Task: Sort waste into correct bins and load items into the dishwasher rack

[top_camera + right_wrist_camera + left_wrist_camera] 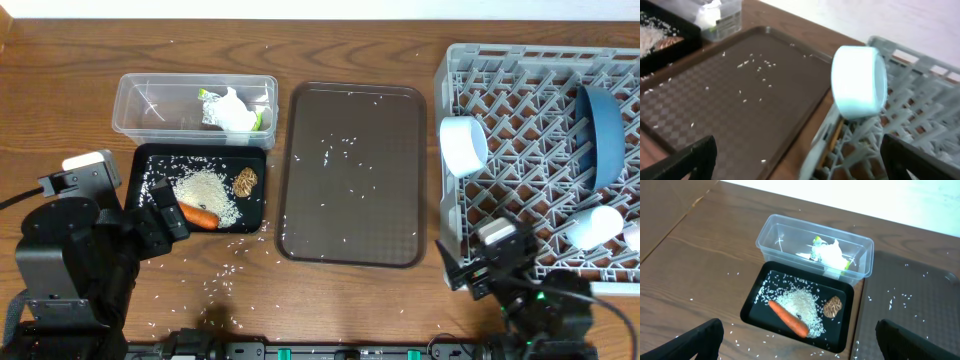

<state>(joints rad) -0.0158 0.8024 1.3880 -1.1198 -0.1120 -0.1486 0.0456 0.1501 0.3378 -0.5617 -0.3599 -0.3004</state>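
The clear tub (150,100) holds the yellow-green wrapper (816,244) and white tissue (235,112). The black tray (150,160) holds rice (205,188), the carrot (199,214) and the brown lump (245,181). My left gripper (165,215) is open and empty at the tray's near-left corner; in the left wrist view (807,350) it hangs above the carrot (787,318). The grey rack (520,130) holds the dark-blue dish (600,135), a white bowl (463,143) on its side and two small cups (597,225). My right gripper (480,265) is open and empty by the rack's near-left corner.
A large brown serving tray (350,230) with scattered rice grains lies between the bins and the rack. Loose rice (235,268) lies on the wooden table round the black tray. The table's front edge is close behind both arms.
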